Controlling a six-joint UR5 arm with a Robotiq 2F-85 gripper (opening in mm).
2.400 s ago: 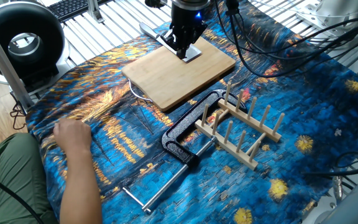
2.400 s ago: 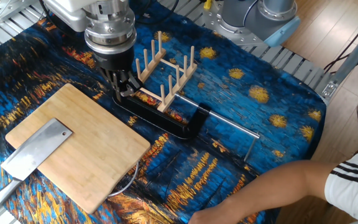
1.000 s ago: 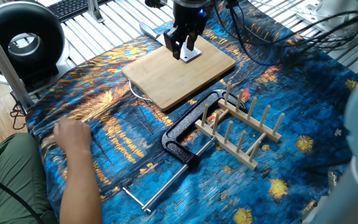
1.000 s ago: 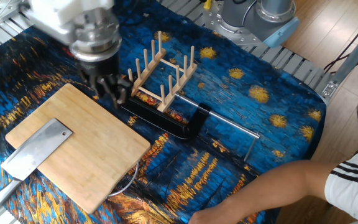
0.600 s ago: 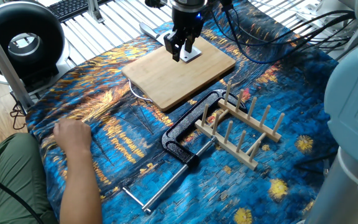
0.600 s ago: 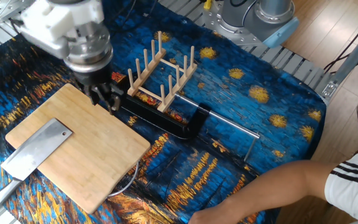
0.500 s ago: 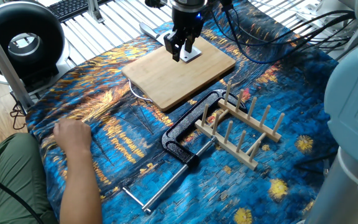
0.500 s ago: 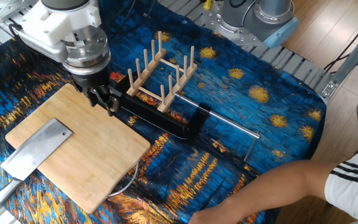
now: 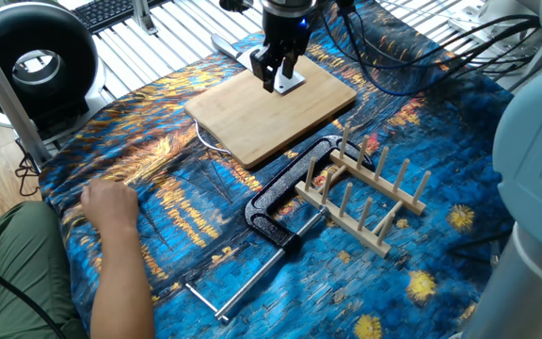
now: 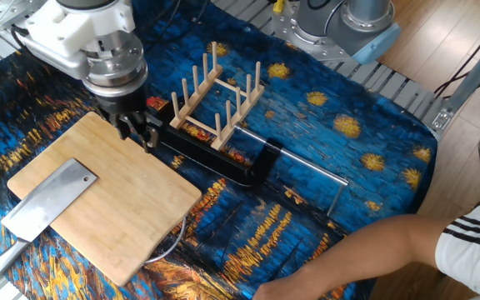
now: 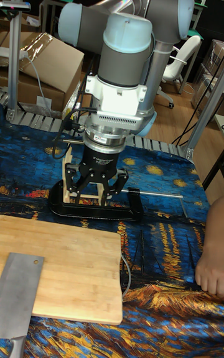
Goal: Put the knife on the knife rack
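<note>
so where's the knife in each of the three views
One fixed view: knife at the cutting board's far end, mostly behind the gripper.
The other fixed view: lower left, on the board.
Tall fixed view: bottom left.
Shared landmark: the cutting board.

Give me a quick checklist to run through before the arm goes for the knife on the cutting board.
1. Hand empty and open: ok, nothing between the fingers in the tall fixed view.
2. Knife lying flat and reachable: ok, blade flat on the cutting board, handle overhanging its edge.
3. Hand lined up over the knife: not ok, it hangs over the board corner nearest the knife rack, away from the blade.
4. Rack slots free: ok, no item between the pegs.
5. Black clamp clear of the rack: not ok, it lies right against the rack's base.
6. Person's hand off the path: ok, resting on the cloth, away from board and rack.
</note>
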